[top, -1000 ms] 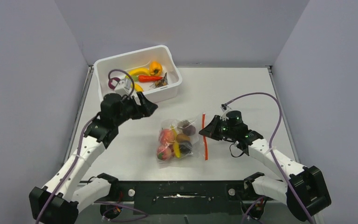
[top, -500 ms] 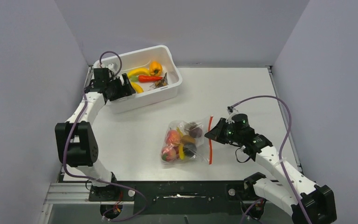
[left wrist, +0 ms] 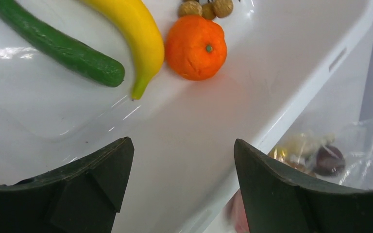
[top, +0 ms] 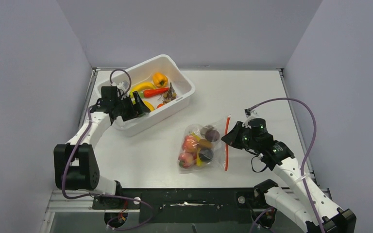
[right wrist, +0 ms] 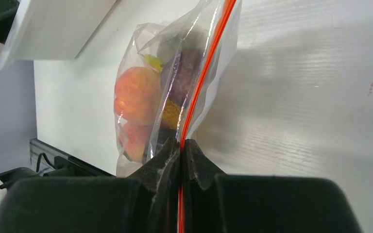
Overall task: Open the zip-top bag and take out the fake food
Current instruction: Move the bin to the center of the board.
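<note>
The zip-top bag [top: 201, 145] lies on the table right of centre, its red zip strip [top: 227, 141] on the right side. Inside it shows fake food: a peach [top: 191, 142], dark plums [top: 212, 134] and something yellow. My right gripper [top: 229, 138] is shut on the zip strip, which runs up from between the jaws [right wrist: 181, 143] in the right wrist view, where the bag [right wrist: 141, 97] bulges to the left. My left gripper [top: 138, 104] stands open inside the white tub [top: 172, 106], its fingers [left wrist: 111, 170] apart over the tub's white wall.
The tub holds more toy food: a green cucumber [left wrist: 58, 46], a banana [left wrist: 136, 34], an orange [left wrist: 195, 46], a red chili [top: 155, 91] and a yellow pepper [top: 160, 78]. Grey walls enclose the table on three sides.
My left arm has swung to the tub, which has turned and shifted. My right gripper has dragged the bag to the right and a little nearer, still shut on the strip.
</note>
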`<action>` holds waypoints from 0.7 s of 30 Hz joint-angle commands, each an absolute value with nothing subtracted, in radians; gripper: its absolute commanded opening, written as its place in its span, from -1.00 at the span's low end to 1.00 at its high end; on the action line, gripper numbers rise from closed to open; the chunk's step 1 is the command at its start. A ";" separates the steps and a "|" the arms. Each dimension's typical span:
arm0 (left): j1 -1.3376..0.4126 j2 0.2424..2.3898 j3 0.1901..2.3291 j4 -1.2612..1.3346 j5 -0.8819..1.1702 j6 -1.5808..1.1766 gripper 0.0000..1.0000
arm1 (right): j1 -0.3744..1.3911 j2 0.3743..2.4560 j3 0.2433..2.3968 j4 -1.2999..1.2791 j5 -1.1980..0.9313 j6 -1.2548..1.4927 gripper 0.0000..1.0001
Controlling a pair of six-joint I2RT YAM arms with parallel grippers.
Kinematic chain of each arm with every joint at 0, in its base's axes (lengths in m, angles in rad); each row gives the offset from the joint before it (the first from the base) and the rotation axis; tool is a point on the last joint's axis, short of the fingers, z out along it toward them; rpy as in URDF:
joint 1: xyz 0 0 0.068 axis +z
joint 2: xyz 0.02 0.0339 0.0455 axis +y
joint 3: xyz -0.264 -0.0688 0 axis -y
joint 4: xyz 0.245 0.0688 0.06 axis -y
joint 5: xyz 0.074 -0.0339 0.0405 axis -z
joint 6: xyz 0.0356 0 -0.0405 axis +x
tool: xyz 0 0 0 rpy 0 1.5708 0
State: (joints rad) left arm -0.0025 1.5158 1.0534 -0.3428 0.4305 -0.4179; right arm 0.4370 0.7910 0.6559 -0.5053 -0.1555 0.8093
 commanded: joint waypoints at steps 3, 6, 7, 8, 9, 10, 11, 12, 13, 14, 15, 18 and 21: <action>-0.180 1.298 0.840 -0.235 0.503 -0.610 0.50 | 0.429 0.791 0.729 -0.496 -0.135 0.668 -1.00; -0.233 1.177 0.776 -0.188 0.381 -0.693 0.50 | 0.428 0.801 0.768 -0.488 -0.170 0.559 -1.00; -0.233 1.145 0.769 -0.194 0.351 -0.706 0.50 | 0.428 0.806 0.783 -0.493 -0.182 0.519 -1.00; -0.232 1.119 0.770 -0.203 0.315 -0.711 0.50 | 0.428 0.812 0.801 -0.501 -0.209 0.472 -1.00; -0.233 1.094 0.772 -0.209 0.289 -0.711 0.50 | 0.429 0.816 0.815 -0.505 -0.228 0.434 -1.00; -0.233 1.071 0.777 -0.211 0.275 -0.710 0.50 | 0.429 0.820 0.827 -0.508 -0.254 0.403 -1.00; -0.235 1.053 0.781 -0.211 0.277 -0.707 0.50 | 0.429 0.825 0.840 -0.512 -0.279 0.375 -1.00; -0.237 1.033 0.786 -0.205 0.290 -0.707 0.50 | 0.430 0.830 0.859 -0.521 -0.303 0.347 -1.00; -0.243 1.015 0.792 -0.196 0.308 -0.707 0.50 | 0.431 0.837 0.876 -0.531 -0.335 0.320 -1.00; -0.256 0.994 0.800 -0.181 0.326 -0.707 0.50 | 0.431 0.843 0.892 -0.544 -0.369 0.284 -1.00; -0.276 0.980 0.811 -0.170 0.339 -0.705 0.51 | 0.431 0.844 0.907 -0.555 -0.401 0.254 -1.00; -0.387 0.960 0.844 -0.107 0.384 -0.677 0.53 | 0.434 0.831 0.938 -0.567 -0.460 0.191 -1.00; -0.569 0.967 0.854 -0.045 0.365 -0.649 0.50 | 0.435 0.811 0.968 -0.569 -0.529 0.136 -1.00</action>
State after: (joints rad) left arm -0.3965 0.9817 0.7929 -0.1986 0.3359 -0.6899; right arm 0.4328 0.8429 0.8921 -0.5880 -0.3920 0.2691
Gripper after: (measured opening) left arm 0.760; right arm 0.037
